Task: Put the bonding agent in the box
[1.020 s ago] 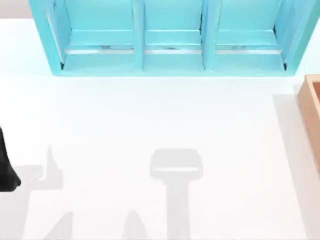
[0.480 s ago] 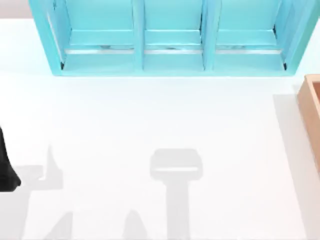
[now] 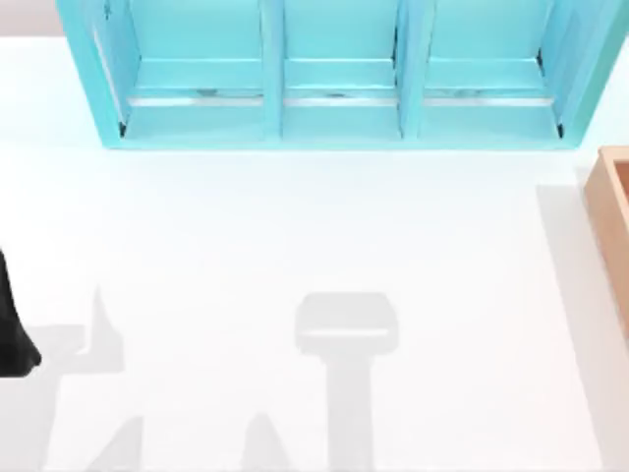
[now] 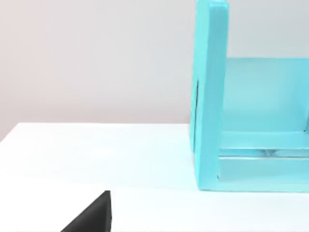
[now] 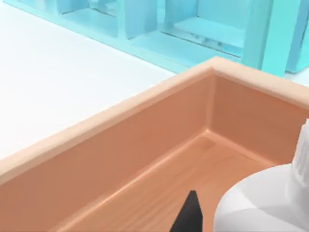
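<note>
Your white tabletop [image 3: 295, 226] carries a teal shelf [image 3: 334, 79] with 3 bays along its far edge, and the tan box [image 3: 611, 216] sits at the right edge, only its left wall reaching into the top view. Your left arm [image 3: 12, 329] rests as a dark shape at the tabletop's left edge, well apart from shelf and box. In the left wrist view a black tip of the left claw [image 4: 91, 217] juts over the tabletop, with the shelf's end wall [image 4: 210, 96] standing beyond it. You cannot tell whether that claw is apart or together.

The right wrist view looks down into the box [image 5: 120, 145], over its thick rim and wood-grain floor, with the shelf [image 5: 193, 29] just behind its far wall. The bottle [image 5: 270, 198], white and rounded, sits close to the camera over the box's interior. One dark fingertip of the right claw [image 5: 189, 215] shows beside it. You cannot tell whether that claw is clamped on the bottle or apart, nor whether the bottle touches the floor of the box.
</note>
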Controlling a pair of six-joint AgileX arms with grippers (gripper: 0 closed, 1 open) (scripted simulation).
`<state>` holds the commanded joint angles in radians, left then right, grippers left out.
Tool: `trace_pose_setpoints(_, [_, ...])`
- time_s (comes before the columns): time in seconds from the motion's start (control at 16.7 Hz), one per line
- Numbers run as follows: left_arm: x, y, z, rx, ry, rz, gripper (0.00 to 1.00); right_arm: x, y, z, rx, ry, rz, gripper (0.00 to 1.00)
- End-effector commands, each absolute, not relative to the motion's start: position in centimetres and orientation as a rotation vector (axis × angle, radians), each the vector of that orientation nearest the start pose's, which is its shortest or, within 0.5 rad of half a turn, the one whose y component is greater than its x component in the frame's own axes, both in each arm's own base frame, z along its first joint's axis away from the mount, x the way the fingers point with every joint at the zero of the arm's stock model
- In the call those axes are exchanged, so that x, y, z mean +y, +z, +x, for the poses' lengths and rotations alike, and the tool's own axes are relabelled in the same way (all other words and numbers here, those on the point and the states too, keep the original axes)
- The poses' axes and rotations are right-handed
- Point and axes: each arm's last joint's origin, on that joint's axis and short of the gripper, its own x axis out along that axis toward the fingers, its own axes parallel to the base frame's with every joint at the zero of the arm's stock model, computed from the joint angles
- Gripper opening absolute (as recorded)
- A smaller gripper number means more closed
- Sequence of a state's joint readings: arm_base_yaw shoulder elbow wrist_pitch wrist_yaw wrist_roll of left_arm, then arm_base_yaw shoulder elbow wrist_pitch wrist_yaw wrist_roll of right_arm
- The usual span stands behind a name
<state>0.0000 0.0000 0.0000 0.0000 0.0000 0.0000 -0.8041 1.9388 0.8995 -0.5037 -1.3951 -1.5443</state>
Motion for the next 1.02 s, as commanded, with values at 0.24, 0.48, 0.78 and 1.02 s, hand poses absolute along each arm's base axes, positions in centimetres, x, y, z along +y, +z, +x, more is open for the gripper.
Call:
trace_pose_setpoints(0.24, [-0.12, 16.00, 10.57, 0.000, 0.000, 0.000, 1.00, -18.52, 8.97, 23.04, 0.167, 0.778, -0.047, 0.00])
trace_pose_setpoints(0.48, [-0.12, 16.00, 10.57, 0.000, 0.000, 0.000, 1.00, -18.52, 8.97, 23.04, 0.167, 0.778, -0.047, 0.08])
trace_pose_setpoints(0.78, [-0.12, 16.00, 10.57, 0.000, 0.000, 0.000, 1.00, -18.52, 8.97, 23.04, 0.167, 0.778, -0.047, 0.45])
trace_pose_setpoints(1.02, [-0.12, 16.00, 10.57, 0.000, 0.000, 0.000, 1.00, -18.52, 8.97, 23.04, 0.167, 0.778, -0.047, 0.75])
